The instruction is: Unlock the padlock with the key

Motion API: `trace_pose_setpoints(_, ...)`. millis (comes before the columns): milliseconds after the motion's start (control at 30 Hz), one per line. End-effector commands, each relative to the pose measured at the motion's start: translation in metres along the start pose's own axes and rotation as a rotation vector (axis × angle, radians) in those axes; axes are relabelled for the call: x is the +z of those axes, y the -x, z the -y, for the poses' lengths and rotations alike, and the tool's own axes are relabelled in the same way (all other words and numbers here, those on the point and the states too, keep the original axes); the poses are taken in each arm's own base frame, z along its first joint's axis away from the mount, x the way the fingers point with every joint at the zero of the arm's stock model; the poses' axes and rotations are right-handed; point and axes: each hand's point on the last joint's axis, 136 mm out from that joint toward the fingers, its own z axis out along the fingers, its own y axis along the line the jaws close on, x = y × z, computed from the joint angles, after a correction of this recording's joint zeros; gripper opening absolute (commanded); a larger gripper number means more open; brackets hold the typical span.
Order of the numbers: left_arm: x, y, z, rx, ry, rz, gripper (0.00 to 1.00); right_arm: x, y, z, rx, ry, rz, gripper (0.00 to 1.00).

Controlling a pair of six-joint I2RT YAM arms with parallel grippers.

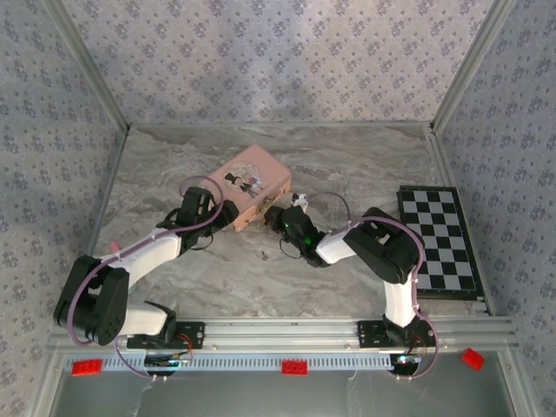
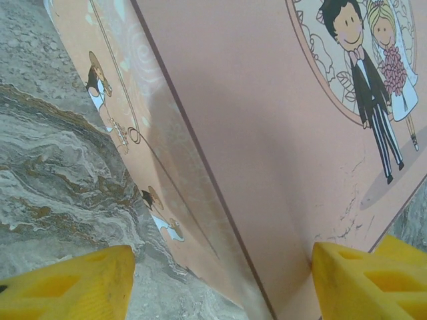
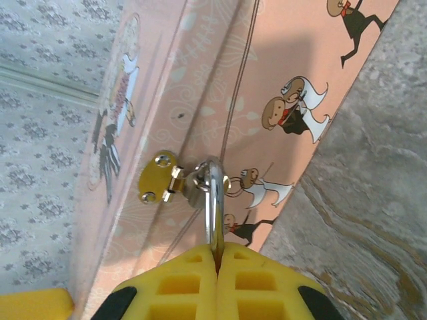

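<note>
Pinching with my right gripper [image 3: 217, 257]: jaws pressed together on the padlock [image 3: 212, 193], gripping its silvery shackle; its brass body I cannot see.
Where the padlock sits: shackle hooked through the gold clasp [image 3: 158, 177] on the side wall of the pink box [image 1: 252, 178].
State of my left gripper [image 2: 221, 267]: jaws wide, straddling a corner of the box; one yellow finger [image 2: 67, 290] stands off the side wall, the other lies against the lid; nothing clamped.
Where the key [image 1: 264, 254] lies: loose on the marble table [image 1: 365, 174], between my two arms, apart from both grippers.
</note>
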Motion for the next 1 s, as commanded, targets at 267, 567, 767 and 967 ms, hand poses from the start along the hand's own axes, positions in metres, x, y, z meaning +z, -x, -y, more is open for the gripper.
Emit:
trace_pose_setpoints(267,0.003,-0.005,-0.032,-0.047,0.151,0.007,0.7,0.012,0.04,-0.02,0.028,0.124,0.123,0.0)
trace_pose_setpoints(567,0.003,-0.003,-0.039,-0.06,0.189,0.017,0.7,0.012,0.047,0.004,-0.016,0.032,0.11,0.0)
trace_pose_setpoints(767,0.007,-0.005,-0.037,-0.053,0.189,0.001,0.7,0.016,0.044,0.017,-0.087,-0.031,0.074,0.0)
trace_pose_setpoints(967,0.007,-0.005,-0.039,-0.054,0.199,-0.003,0.7,0.022,0.052,0.016,-0.103,-0.02,0.062,0.0)
